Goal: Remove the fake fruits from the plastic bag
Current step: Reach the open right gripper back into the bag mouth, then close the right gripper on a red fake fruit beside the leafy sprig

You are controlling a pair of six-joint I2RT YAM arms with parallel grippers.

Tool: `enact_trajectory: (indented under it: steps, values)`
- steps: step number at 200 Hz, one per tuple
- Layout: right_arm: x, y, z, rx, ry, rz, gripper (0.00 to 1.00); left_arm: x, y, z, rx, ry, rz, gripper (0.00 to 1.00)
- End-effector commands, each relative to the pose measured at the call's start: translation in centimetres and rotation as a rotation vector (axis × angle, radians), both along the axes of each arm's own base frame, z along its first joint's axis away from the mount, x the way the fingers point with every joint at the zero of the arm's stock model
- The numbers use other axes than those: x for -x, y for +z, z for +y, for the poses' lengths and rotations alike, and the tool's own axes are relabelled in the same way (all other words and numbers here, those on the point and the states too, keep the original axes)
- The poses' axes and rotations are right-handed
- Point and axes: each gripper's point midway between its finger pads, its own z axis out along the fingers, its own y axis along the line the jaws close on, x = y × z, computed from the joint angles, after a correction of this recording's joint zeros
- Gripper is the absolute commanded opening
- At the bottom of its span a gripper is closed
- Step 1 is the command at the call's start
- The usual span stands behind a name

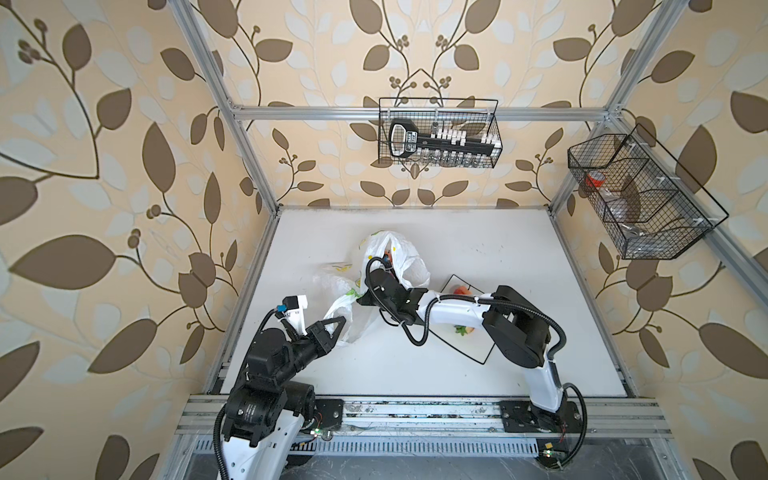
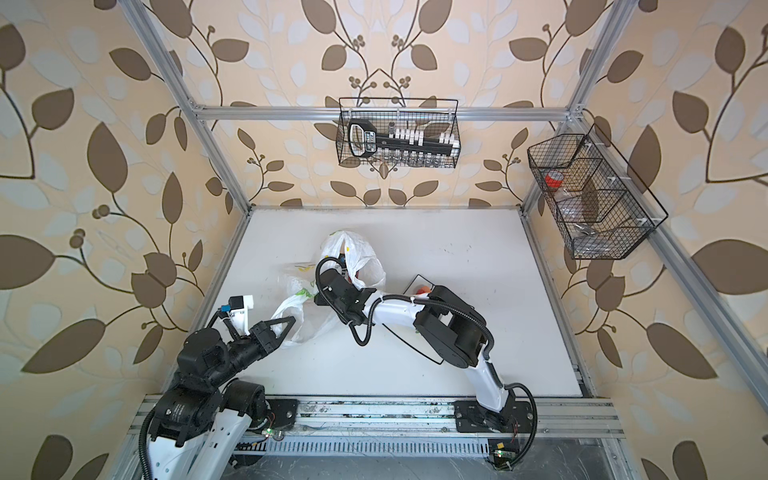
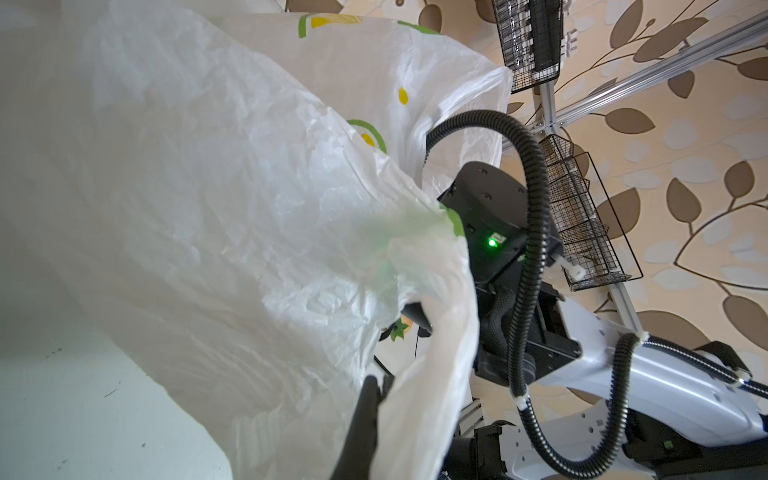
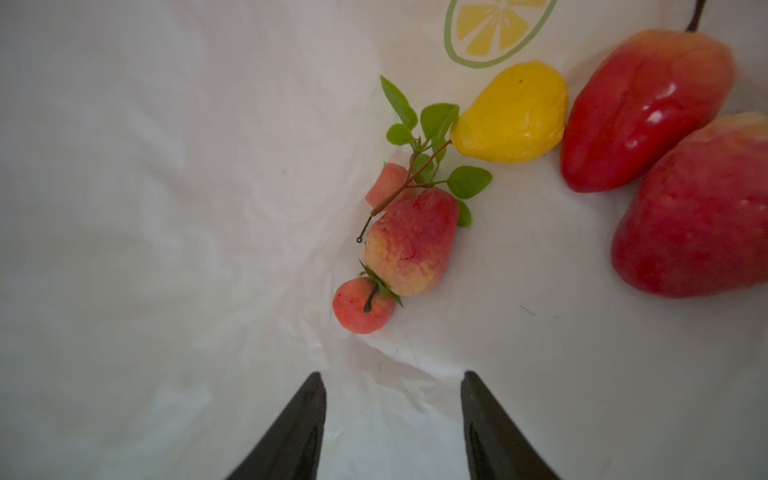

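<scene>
The left gripper [image 1: 342, 321] is clamped on the plastic bag [image 1: 409, 257] edge. The right gripper [image 4: 392, 376], jaws apart and empty, is inside it, with the fake fruits [image 4: 409, 245] just ahead. I should straddle the small peach [image 4: 363, 306], then close clear of the film.

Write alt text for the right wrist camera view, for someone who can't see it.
The right gripper, jaws open and empty, hovers inside the white plastic bag, facing a yellow lemon, two large red fruits, a pink-yellow mango, a small peach and a green sprig.
</scene>
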Motion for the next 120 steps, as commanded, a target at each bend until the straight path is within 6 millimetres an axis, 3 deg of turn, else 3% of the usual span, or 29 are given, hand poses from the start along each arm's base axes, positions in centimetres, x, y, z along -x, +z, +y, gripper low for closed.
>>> enact_trajectory:
  steps: [1,120]
  values:
    - [-1.0,-0.8,1.3,-0.046,-0.008,0.032,0.57,0.5,1.6,-0.2,-0.003,-0.022,-0.042,0.00]
    - [-5.3,-5.7,4.4,-0.014,-0.067,0.044,0.79,0.3,1.8,-0.5,0.014,-0.031,-0.039,0.00]
